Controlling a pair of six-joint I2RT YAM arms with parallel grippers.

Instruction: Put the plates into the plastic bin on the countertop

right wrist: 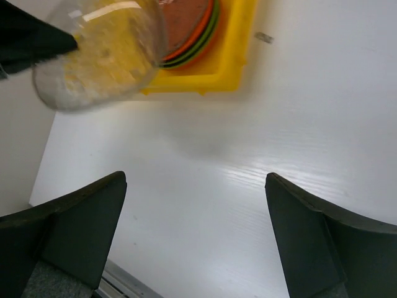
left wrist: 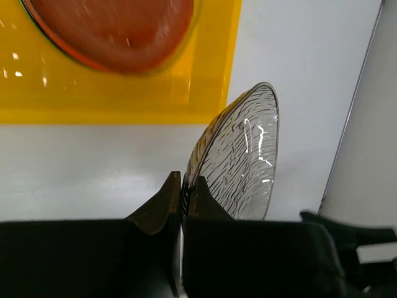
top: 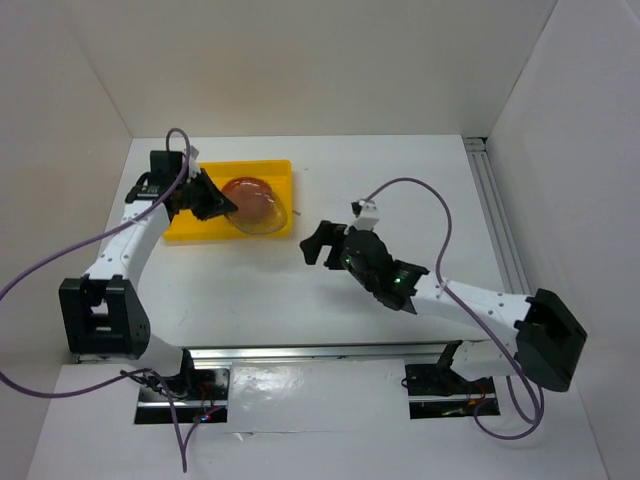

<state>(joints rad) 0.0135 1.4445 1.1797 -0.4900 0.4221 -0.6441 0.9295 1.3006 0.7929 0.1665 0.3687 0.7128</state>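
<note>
Yellow bin [top: 270, 170] is crowded. A stack of plates [top: 248, 192] fills its right half. The left gripper [top: 226, 207] and left arm [top: 120, 250] hang over its left half, pinching a tilted translucent plate [top: 266, 218] above the near right edge. The tabletop [top: 410, 190] right of the bin is free. The right gripper [top: 318, 243], jaws spread wide, sits mid-table near that corner, apart from the plate. Side wall [top: 60, 150] hems in the left.
</note>
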